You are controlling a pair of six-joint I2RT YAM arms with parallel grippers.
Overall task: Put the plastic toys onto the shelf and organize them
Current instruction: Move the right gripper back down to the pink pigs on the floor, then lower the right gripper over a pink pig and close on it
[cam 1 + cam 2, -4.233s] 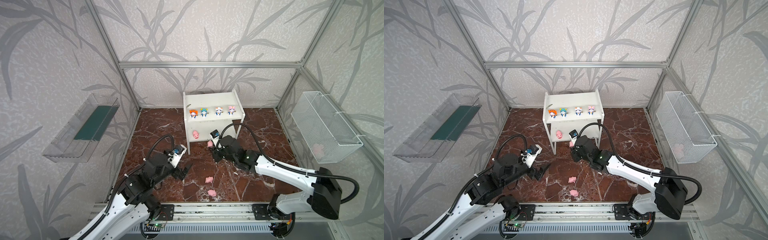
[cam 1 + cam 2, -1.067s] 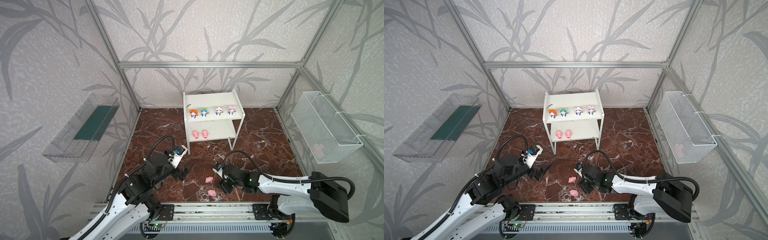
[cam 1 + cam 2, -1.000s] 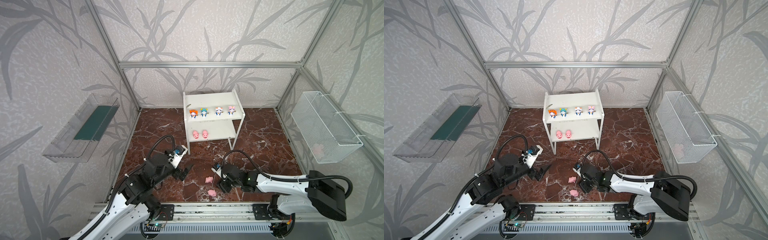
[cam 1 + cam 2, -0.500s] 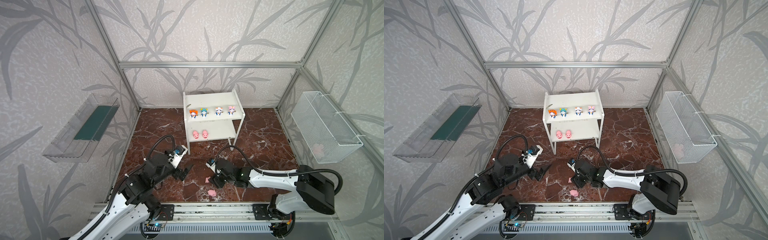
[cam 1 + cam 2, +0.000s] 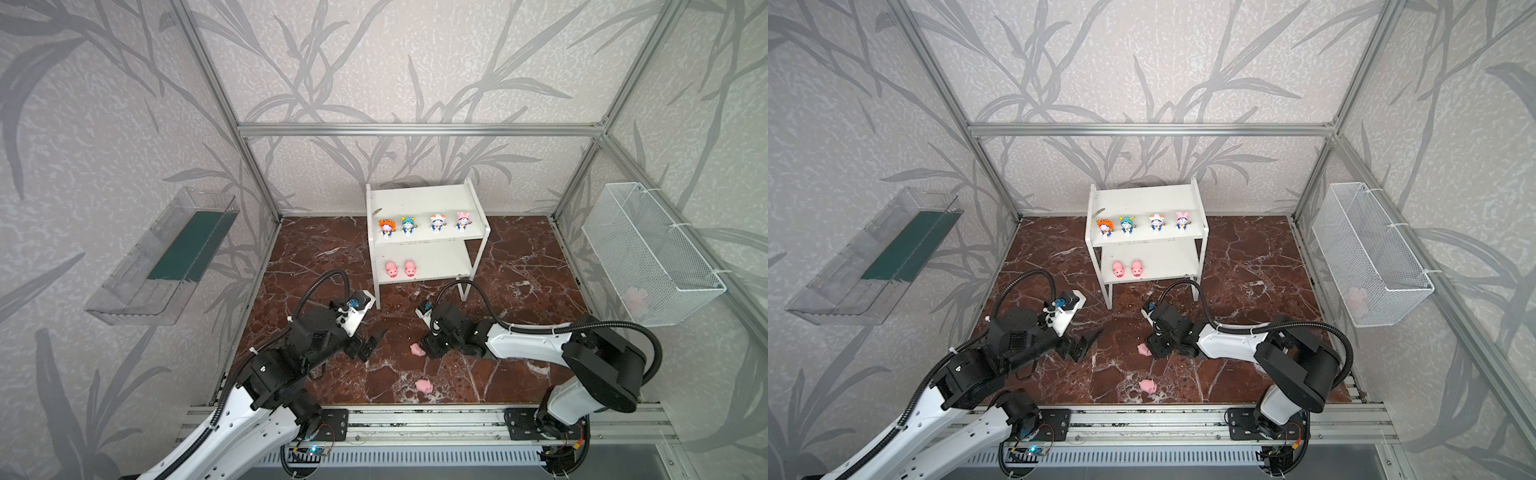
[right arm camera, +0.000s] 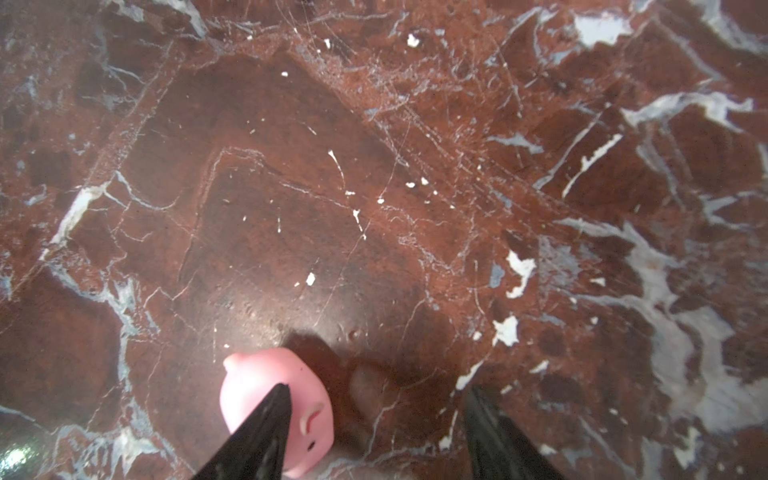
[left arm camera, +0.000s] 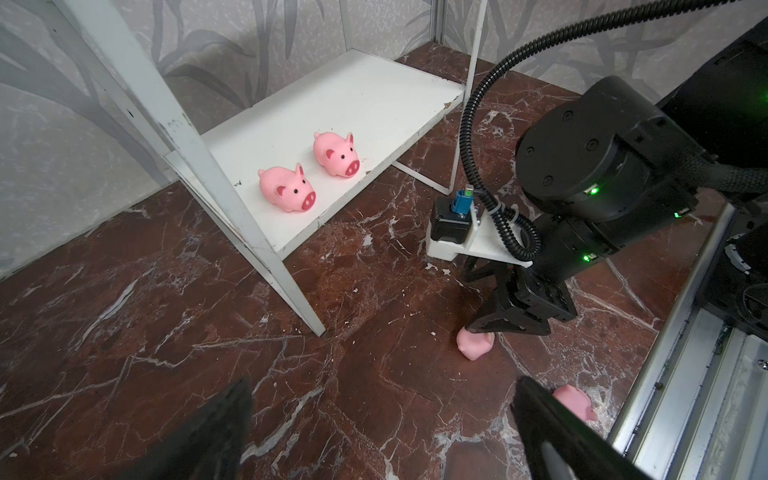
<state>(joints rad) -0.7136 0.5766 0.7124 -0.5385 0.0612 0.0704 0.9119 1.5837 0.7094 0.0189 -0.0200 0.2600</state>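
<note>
The white two-tier shelf [image 5: 419, 199] [image 5: 1142, 199] stands at the back. Its upper board carries several cartoon figurines [image 5: 436, 222], its lower board two pink pigs [image 5: 391, 269] [image 7: 286, 193]. Two more pigs lie on the marble floor in both top views. At the farther floor pig [image 5: 417, 349] [image 5: 1144, 349] [image 6: 257, 382], my right gripper [image 5: 430, 349] [image 6: 376, 392] is open and low, one finger over the pig's body, bare floor between the jaws. The nearer floor pig [image 5: 424, 386] [image 7: 573, 401] lies free. My left gripper [image 5: 372, 345] [image 7: 382, 390] hovers open and empty, to the left.
A clear tray with a green base [image 5: 166, 266] hangs on the left wall. A white wire basket [image 5: 648, 249] on the right wall holds something pink [image 5: 636, 297]. An aluminium rail [image 5: 415, 419] borders the floor in front. The shelf's thin legs [image 7: 457, 166] stand near the right arm.
My right gripper has come down to the farther floor pig. Since the oldest frames a second pig stands on the lower board. The left arm has not moved.
</note>
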